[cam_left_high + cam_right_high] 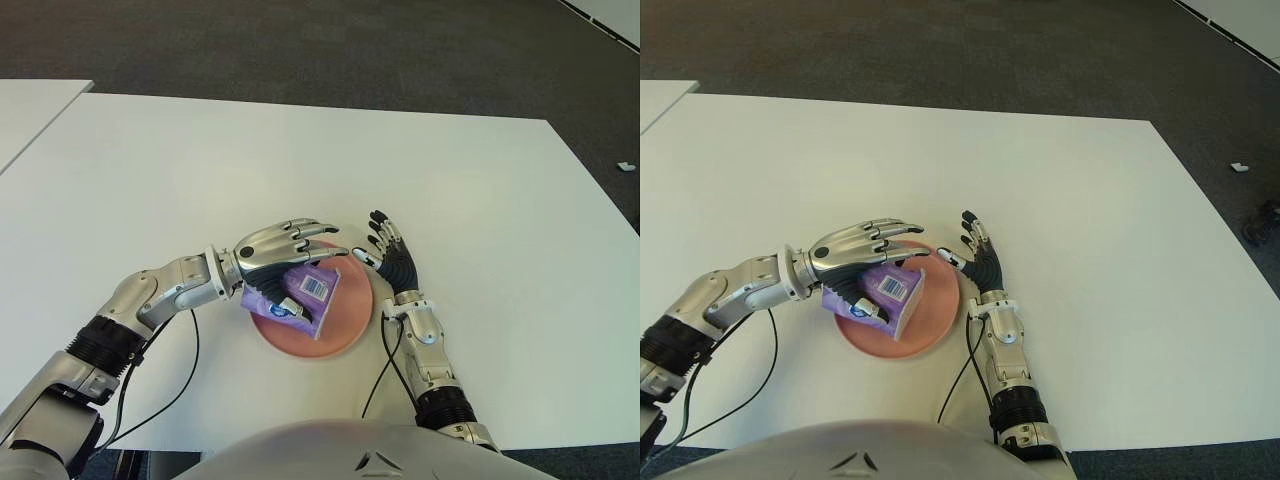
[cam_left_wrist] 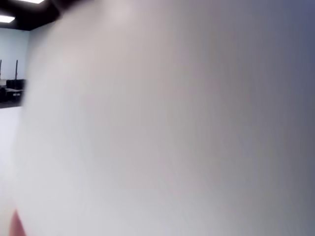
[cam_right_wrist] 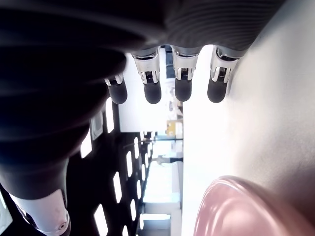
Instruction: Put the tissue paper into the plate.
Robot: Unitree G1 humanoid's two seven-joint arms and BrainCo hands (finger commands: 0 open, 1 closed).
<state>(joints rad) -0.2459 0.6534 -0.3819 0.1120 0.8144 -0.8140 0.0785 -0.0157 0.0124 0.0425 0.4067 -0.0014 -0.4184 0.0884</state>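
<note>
One white worktop (image 1: 300, 160) carries the scene, with the edge of a second white surface (image 1: 30, 110) showing at the far left across a narrow gap. On the worktop stand one pink plate (image 1: 345, 325) and one purple tissue pack (image 1: 300, 295); two robot hands work around them.

The plate sits close to the near edge of the worktop, just in front of the robot's body. To the left, far side and right of it the white surface is bare and wide, out to the dark carpet (image 1: 350, 50) beyond the far edge. One small white scrap (image 1: 625, 166) lies on the carpet at the far right.

The left robot hand (image 1: 285, 250) reaches in from the left, forearm low across the worktop, palm down over the plate. Its fingers stretch out nearly straight over the tissue pack, with the thumb lying across the pack's upper face; whether it actually clamps the pack cannot be told, and its own wrist view shows only a blurred pale surface. The tissue pack lies tilted inside the plate, barcode label up, its left end under the hand.

The right robot hand (image 1: 388, 250) stands just beside the plate's right rim, palm facing the plate, fingers (image 3: 152, 91) spread apart and holding nothing.
</note>
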